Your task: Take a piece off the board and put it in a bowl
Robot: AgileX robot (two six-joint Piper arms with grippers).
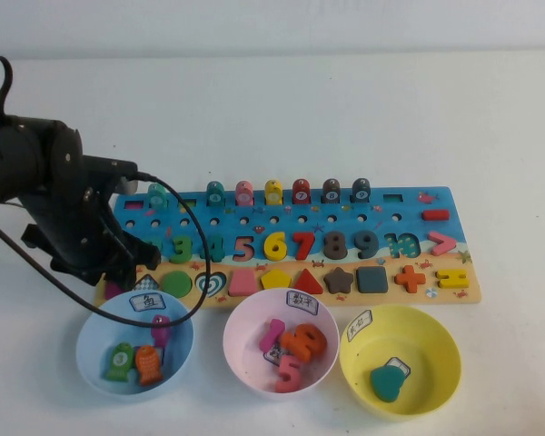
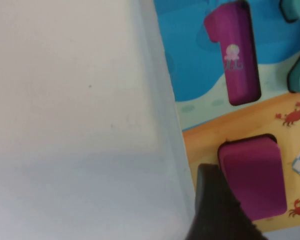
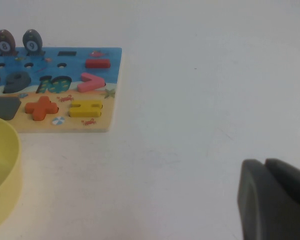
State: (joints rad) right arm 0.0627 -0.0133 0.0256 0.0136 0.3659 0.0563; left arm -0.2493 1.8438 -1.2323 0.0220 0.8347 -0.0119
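The board (image 1: 345,238) lies across the table's middle. The magenta-pink piece (image 2: 252,177) sits in its slot on the tan strip at the board's left end; in the high view only a sliver (image 1: 113,290) shows under my left arm. My left gripper (image 2: 260,200) is open and low over the piece, with one finger (image 2: 215,210) at its outer edge and the other beyond its inner side. The yellow bowl (image 1: 400,360) stands at the front right and holds a teal piece (image 1: 388,380). My right gripper (image 3: 270,200) is shut and empty over bare table to the right of the board (image 3: 65,85).
A light-blue bowl (image 1: 134,350) with fish pieces stands just in front of my left gripper. A pink bowl (image 1: 282,350) with digit pieces stands between it and the yellow one. A magenta digit 1 (image 2: 235,55) lies behind the piece. The left arm's black cable (image 1: 177,272) loops over the board.
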